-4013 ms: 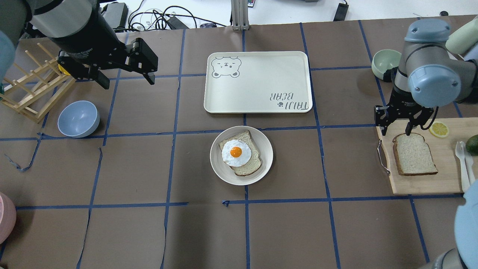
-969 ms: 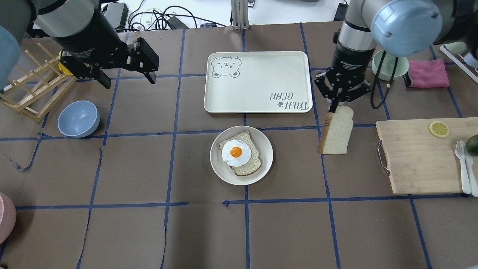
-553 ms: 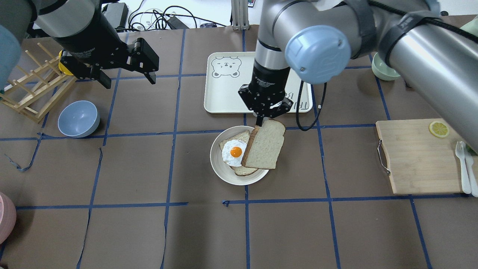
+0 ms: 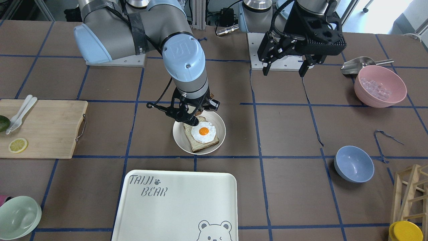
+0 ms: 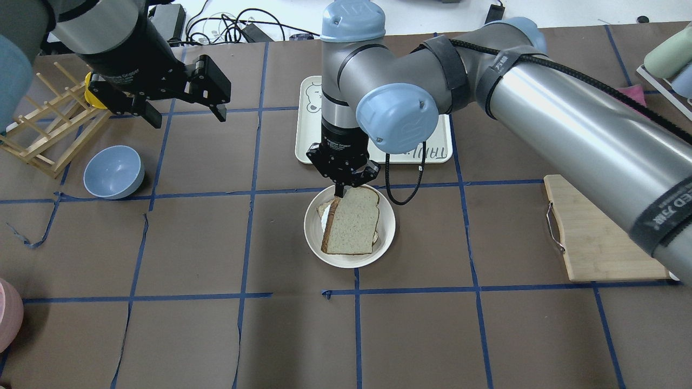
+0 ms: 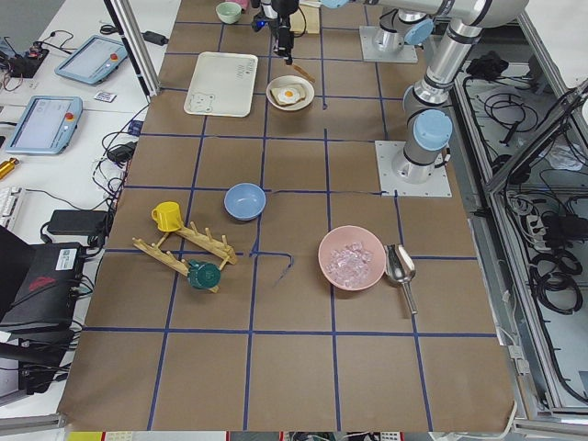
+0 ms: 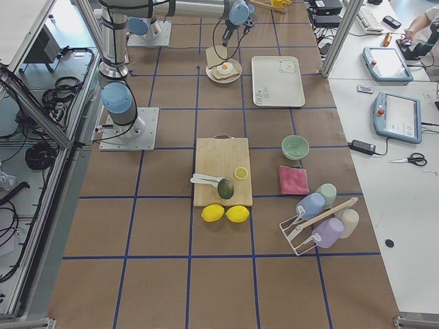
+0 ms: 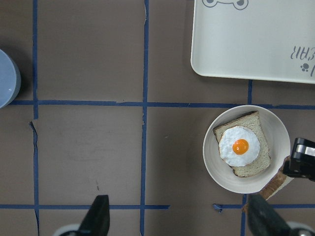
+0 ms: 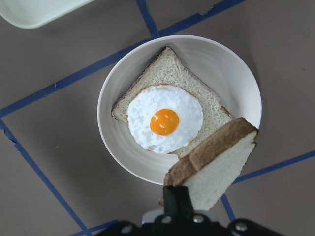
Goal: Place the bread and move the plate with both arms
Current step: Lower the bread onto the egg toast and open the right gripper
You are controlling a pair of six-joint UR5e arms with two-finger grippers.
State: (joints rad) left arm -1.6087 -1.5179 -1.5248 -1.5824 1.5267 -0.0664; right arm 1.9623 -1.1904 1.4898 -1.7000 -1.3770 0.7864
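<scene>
My right gripper (image 5: 341, 189) is shut on the top edge of the bread (image 5: 351, 221), a plain slice that hangs tilted just above the plate (image 5: 389, 233). The round off-white plate holds another slice topped with a fried egg (image 9: 167, 118). In the right wrist view the bread (image 9: 216, 162) hangs over the plate's rim (image 9: 113, 98), beside the egg. My left gripper (image 5: 185, 116) is open and empty, high over the far left of the table; its wrist view shows the plate (image 8: 211, 157) below right.
The white bear-print tray (image 4: 174, 204) lies just beyond the plate. A blue bowl (image 5: 113, 172) and a wooden rack (image 5: 48, 124) are at the left. A cutting board (image 5: 594, 243) is at the right. A pink bowl (image 4: 379, 86) stands near the left arm's base.
My right gripper has lifted the bread off the cutting board and carried it left, to just over the plate. The left arm has not moved.
</scene>
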